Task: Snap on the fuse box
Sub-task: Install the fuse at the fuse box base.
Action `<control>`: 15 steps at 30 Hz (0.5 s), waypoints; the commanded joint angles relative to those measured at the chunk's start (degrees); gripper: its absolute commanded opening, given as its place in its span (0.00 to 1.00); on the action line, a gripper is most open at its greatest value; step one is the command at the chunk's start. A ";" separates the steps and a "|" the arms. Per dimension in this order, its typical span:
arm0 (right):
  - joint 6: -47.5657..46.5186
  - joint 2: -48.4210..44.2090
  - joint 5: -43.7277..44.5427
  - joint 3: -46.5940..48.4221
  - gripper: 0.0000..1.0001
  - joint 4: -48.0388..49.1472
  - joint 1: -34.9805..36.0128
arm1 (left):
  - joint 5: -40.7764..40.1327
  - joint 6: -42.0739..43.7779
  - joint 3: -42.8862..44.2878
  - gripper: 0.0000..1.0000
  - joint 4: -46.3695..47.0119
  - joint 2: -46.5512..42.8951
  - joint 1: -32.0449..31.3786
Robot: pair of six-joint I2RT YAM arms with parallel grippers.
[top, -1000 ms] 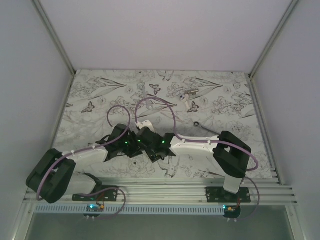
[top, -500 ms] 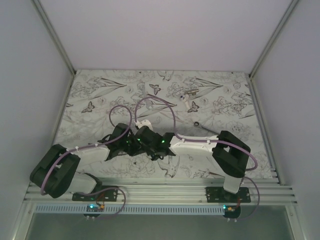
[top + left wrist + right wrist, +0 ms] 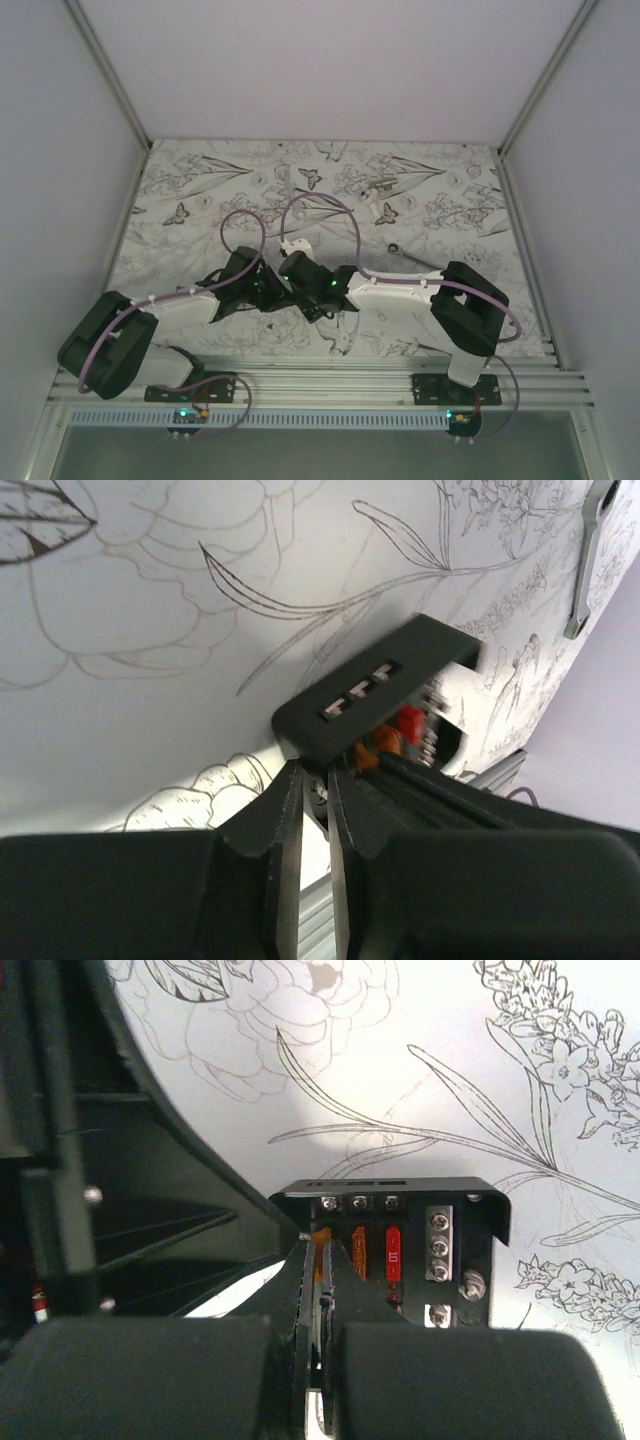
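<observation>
On your left gripper (image 3: 313, 810) the jaws have just narrowed to a slit at the fuse box (image 3: 440, 1260) corner, grip unconfirmed. On the right gripper (image 3: 318, 1280) the jaws pinch its near edge, above the table (image 3: 150, 600). Snap-on likely pending.

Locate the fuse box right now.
The fuse box is near mid-table, just left of centre from above, where the left gripper and right gripper meet; the wrench lies beyond it.
</observation>
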 commanded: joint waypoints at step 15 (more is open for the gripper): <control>0.26 8.10 -1.47 -4.00 0.00 -16.33 -3.81 | -8.47 7.42 1.57 0.36 -19.95 -13.43 1.97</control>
